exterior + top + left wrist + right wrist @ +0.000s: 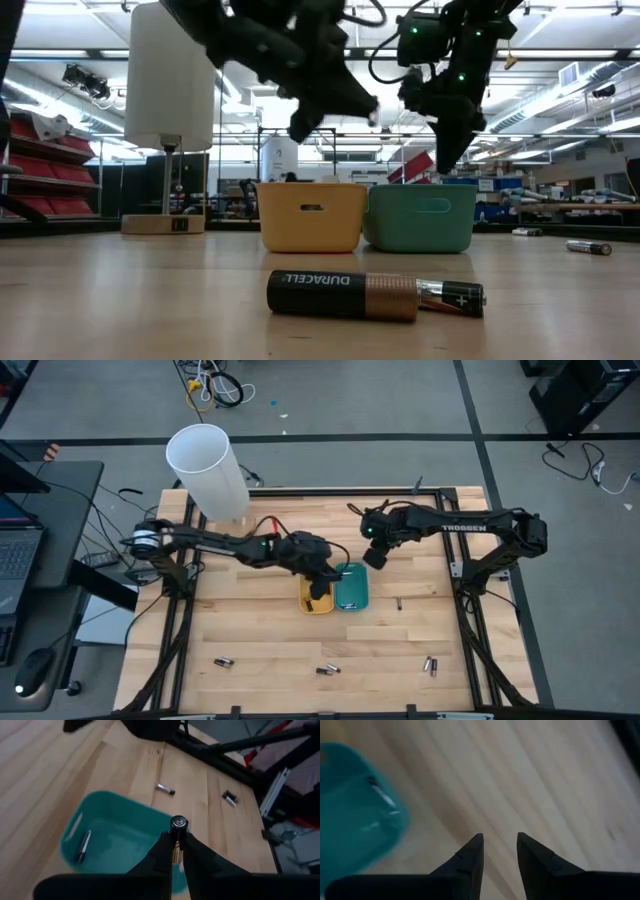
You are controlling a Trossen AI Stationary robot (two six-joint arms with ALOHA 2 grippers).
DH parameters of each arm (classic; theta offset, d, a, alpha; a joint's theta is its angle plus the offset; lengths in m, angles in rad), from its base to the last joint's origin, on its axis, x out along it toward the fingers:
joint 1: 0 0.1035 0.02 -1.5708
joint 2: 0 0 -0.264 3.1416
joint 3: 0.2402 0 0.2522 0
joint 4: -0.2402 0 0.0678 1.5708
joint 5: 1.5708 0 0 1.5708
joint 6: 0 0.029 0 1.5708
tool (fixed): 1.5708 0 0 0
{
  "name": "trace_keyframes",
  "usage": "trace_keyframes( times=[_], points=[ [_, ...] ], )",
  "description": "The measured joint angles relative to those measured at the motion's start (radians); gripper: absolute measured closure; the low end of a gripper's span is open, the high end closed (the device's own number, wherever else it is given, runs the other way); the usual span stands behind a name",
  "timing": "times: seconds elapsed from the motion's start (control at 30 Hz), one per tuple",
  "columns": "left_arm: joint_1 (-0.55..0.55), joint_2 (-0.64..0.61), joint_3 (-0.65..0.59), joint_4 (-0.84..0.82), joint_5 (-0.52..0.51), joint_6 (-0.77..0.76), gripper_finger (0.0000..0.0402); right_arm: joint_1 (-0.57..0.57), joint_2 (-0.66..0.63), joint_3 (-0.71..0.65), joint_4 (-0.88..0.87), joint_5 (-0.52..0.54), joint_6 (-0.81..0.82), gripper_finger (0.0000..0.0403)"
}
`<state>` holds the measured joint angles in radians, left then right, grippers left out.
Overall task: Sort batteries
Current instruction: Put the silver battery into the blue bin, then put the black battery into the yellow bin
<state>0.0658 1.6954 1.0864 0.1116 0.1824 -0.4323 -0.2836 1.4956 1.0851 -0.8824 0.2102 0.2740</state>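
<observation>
A yellow tray point(316, 600) and a teal tray point(352, 588) stand side by side at the table's middle. A slim battery point(83, 847) lies in the teal tray. My left gripper point(176, 839) hangs above the trays, shut on a battery point(178, 825). My right gripper point(499, 849) hovers open and holds nothing, just beyond the teal tray's far side point(375, 558). Loose batteries lie on the wood near the front edge point(222, 661), point(328, 670), point(431, 665), and one lies right of the teal tray point(399, 603). My left gripper pinches the battery between its two fingertips point(165, 845). The battery's round end cap point(178, 823) sticks out just past them, and its body runs back along the fingers. The fingers slant downward from the table's left. The battery is lifted clear above the trays.
A tall white cylinder point(207, 470) stands at the table's far left corner. Black frame rails point(466, 600) run along the table's sides. In the low view a large battery point(345, 294) and a slimmer one point(455, 297) lie just before the camera.
</observation>
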Motion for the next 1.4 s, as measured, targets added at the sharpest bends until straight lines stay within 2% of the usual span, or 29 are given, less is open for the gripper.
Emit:
trace_keyframes(
  times=[0.23,0.37,0.53,0.7,0.77,0.87,1.07,1.4],
  points=[
    [0.019,0.117,0.002,0.134,0.005,-0.082,0.0349,-0.045,-0.015,0.006,-0.086,0.112,0.062,0.0289],
    [0.019,0.155,0.022,0.13,-0.059,-0.12,0.0323,-0.08,-0.017,0.007,-0.095,0.119,0.066,0.0285],
    [0.019,0.179,0.048,0.129,-0.066,-0.1,0.0289,-0.119,-0.017,0.007,-0.1,0.12,0.063,0.0285],
    [0.022,0.176,0.064,0.128,-0.151,-0.095,0.026,-0.152,-0.017,0.006,-0.071,0.125,-0.069,0.0288],
    [0.03,0.174,0.082,0.127,-0.155,-0.095,0.0251,-0.165,-0.017,0.005,-0.051,0.165,-0.114,0.0288],
    [0.039,0.167,0.115,0.131,-0.139,-0.095,0.0244,-0.206,-0.01,0.005,-0.042,0.256,-0.003,0.0288],
    [0.044,0.166,0.183,0.129,-0.102,-0.095,0.0244,-0.365,-0.009,-0.051,-0.026,0.134,0.143,0.0288],
    [0.044,0.166,0.209,0.054,-0.091,-0.096,0.0243,-0.599,-0.008,-0.132,-0.013,0.141,0.099,0.0289]
  ],
)
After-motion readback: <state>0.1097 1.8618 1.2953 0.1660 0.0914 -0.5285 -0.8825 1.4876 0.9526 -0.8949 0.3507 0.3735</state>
